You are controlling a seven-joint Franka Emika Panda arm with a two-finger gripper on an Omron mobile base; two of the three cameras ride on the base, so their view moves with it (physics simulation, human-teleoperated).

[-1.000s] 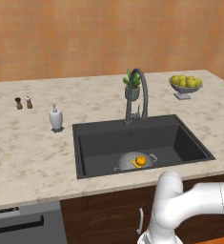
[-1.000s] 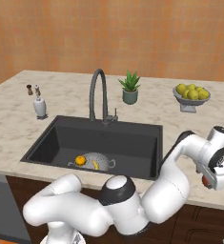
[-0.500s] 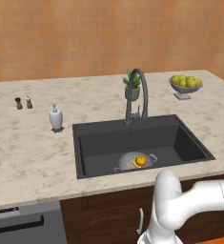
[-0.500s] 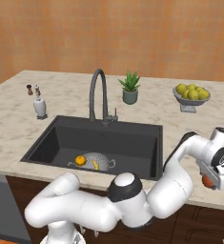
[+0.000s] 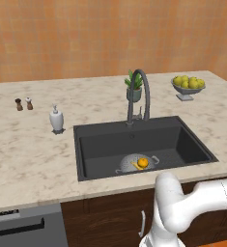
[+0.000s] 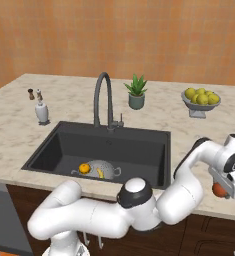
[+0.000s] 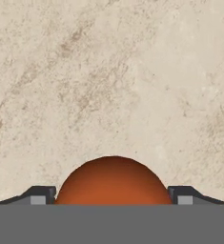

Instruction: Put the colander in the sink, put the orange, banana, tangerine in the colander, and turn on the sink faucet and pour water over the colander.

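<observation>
The beige marble bench [image 5: 33,159] holds the dark rectangular sink [image 5: 182,140]. Inside, the grey perforated metal colander [image 5: 127,163] already carries an orange and the small yellow banana [image 6: 101,173]. The tool [image 6: 220,189] is clamped on a round reddish-orange tangerine [image 7: 113,181]; faucet unused.

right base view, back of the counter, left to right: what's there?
Shakers → soap bottle → faucet → plant → fruit bowl.

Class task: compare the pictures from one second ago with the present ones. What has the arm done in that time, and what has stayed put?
In the right base view the gripper has sunk lower at the counter's right end and is shut on a round orange fruit. The colander in the sink, with its orange and banana, has not moved; the faucet is dry.
</observation>
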